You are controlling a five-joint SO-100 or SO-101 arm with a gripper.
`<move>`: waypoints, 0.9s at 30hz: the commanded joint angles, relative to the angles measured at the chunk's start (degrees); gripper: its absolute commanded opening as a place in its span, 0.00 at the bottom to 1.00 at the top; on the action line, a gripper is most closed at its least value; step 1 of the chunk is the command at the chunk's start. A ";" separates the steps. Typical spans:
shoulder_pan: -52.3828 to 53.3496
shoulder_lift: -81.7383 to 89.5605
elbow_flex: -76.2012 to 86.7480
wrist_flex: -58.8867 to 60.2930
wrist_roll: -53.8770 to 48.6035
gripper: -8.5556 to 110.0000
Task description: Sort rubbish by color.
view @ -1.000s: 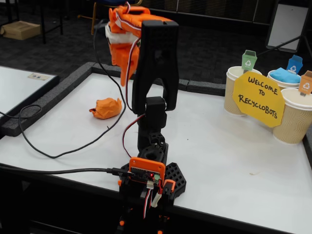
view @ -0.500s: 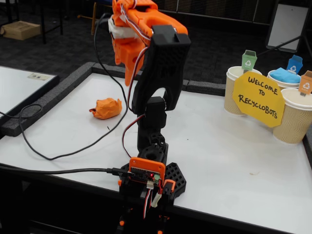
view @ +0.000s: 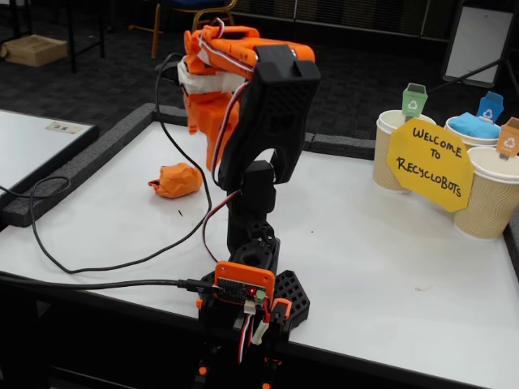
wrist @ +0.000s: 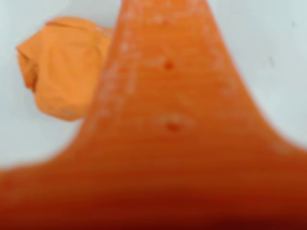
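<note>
One wad is left loose on the white table point(view: 389, 243): the orange paper wad point(view: 177, 180), lying well left of the arm's base in the fixed view. Your gripper point(view: 212, 134) hangs above it, not touching; whether its jaws stand wide or narrow, I cannot tell. You look to be on the approach. Next, lower onto the wad, then carry it to the cups point(view: 486, 198), where a blue wad point(view: 473, 126) sits.
</note>
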 commanded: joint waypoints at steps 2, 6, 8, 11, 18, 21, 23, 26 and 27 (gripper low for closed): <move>-3.25 6.06 -1.49 -2.37 -0.44 0.33; -5.10 5.45 -0.44 -3.60 -0.44 0.33; -5.63 4.66 -0.18 -4.04 -0.44 0.33; -6.06 2.90 -0.18 -4.48 -0.44 0.33; -6.06 -1.93 -1.32 -5.98 -0.44 0.33; -6.06 -4.22 -2.37 -6.68 -0.44 0.33; -6.06 -6.15 -3.25 -6.94 -0.44 0.33; -6.06 -8.53 -4.31 -7.73 -0.44 0.33; -6.06 -9.40 -4.75 -8.00 -0.44 0.33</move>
